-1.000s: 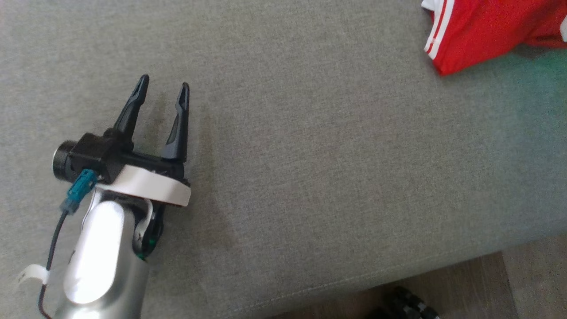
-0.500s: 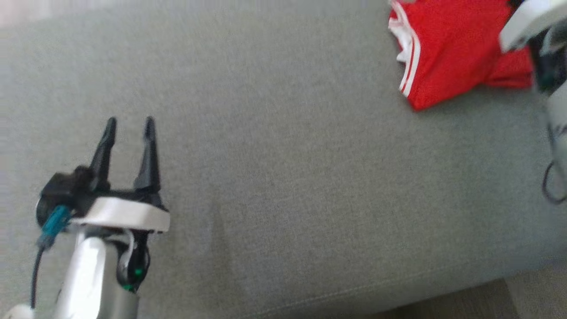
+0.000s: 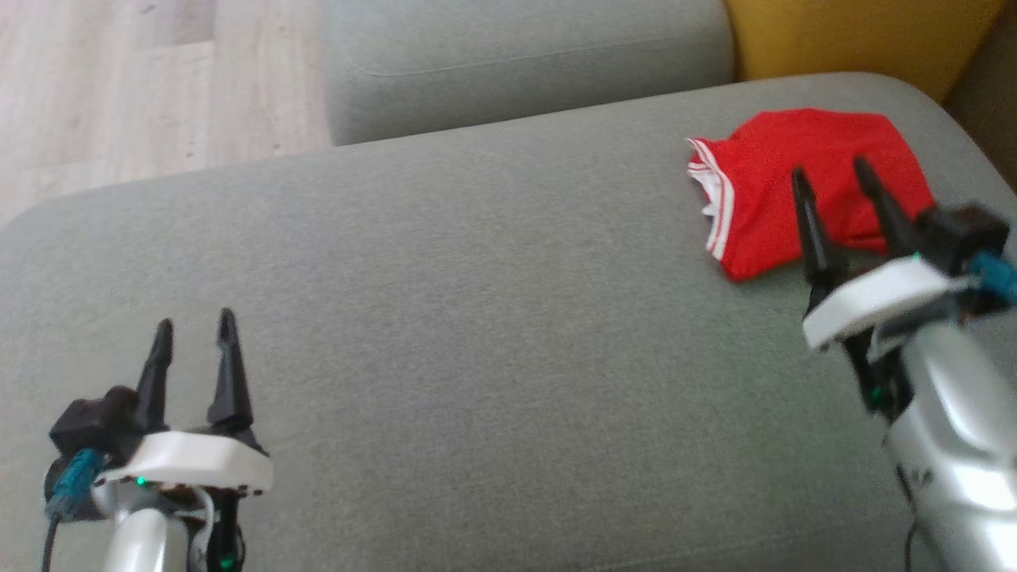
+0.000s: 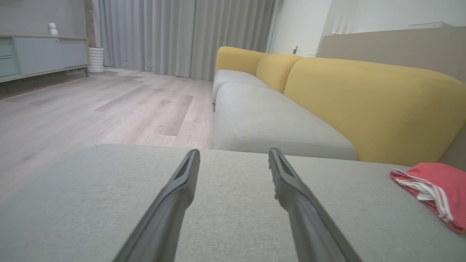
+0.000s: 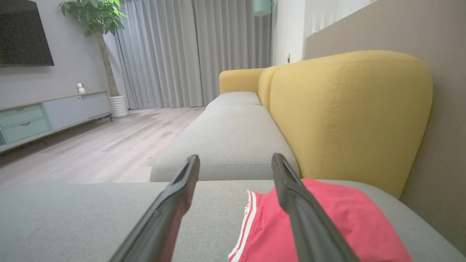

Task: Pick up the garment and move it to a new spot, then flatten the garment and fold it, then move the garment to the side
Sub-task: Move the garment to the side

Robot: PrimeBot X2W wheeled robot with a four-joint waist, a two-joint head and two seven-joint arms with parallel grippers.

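The garment (image 3: 763,183) is red with white stripes along one edge and lies bunched at the far right of the grey sofa seat (image 3: 477,302). It also appears in the left wrist view as a red heap (image 4: 433,189) at the right edge, and close up as red cloth (image 5: 335,225) in the right wrist view. My right gripper (image 3: 830,179) hovers over its near side, open, holding nothing. My left gripper (image 3: 195,326) stands open at the lower left, far from the garment, above bare cushion.
A second grey seat cushion (image 3: 524,56) lies beyond the first one. Yellow backrests (image 5: 346,109) rise to the right of the seats. Pale wood floor (image 3: 119,87) lies at the upper left. A sideboard (image 5: 43,112) and a potted plant (image 5: 98,22) stand across the room.
The head camera has tilted up, so the far cushion, yellow backrest and floor have come into view. The right gripper has entered the picture and now stands over the garment. The garment lies unmoved.
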